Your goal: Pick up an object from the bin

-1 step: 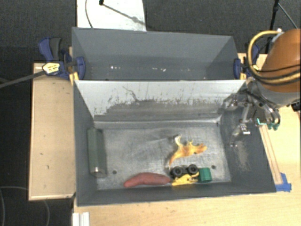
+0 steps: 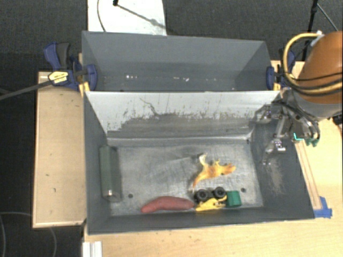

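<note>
Grey metal forms the bin [image 2: 177, 111] in front of you, its walls sloping down to a scuffed floor. Your arm [image 2: 313, 103] comes in from the right under a rounded orange cover [image 2: 328, 58] that the picture's edge cuts off. The arm bends down over the bin's right rim. The tool [image 2: 277, 141] hangs above the right sloping wall, well apart from every loose thing. It reads as a tangle of metal parts against the grey, so you cannot tell whether it is released or clenched.

On the floor, a dark grey bar [image 2: 110, 173] lies along the left wall. A long red thing [image 2: 166, 204] lies near the front wall. Right of it and further back is a crumpled orange-yellow thing [image 2: 214, 170], its kind hard to make out. Just in front of that sits a yellow toy car with black wheels [image 2: 209, 197], touching a small green block [image 2: 233, 199]; the orange-yellow thing is the piece nearest the tool.
</note>
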Controlling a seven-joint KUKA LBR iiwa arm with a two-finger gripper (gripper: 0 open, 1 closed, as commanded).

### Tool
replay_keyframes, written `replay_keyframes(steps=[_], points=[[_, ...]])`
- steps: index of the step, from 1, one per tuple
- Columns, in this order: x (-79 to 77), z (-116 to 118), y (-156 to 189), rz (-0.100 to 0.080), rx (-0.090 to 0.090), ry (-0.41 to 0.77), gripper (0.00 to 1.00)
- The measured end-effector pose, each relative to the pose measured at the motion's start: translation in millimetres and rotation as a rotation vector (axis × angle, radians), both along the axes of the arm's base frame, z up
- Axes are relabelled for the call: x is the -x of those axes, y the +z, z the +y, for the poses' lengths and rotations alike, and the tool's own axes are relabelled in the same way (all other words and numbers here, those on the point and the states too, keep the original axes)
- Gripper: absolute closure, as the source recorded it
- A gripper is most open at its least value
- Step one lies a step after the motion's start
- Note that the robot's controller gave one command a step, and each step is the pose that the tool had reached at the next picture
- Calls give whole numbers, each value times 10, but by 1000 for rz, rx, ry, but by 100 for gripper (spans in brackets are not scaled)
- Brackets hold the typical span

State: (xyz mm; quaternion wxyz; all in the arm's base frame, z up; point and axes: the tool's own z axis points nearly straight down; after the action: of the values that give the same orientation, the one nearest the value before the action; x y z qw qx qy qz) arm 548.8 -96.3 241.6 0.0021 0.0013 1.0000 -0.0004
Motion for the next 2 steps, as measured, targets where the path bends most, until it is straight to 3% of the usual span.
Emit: replay_keyframes(steps=[1,2], points=[[-84,345,-314,-8,3,24,0],[3,666,-935,-3,-3,34,0]])
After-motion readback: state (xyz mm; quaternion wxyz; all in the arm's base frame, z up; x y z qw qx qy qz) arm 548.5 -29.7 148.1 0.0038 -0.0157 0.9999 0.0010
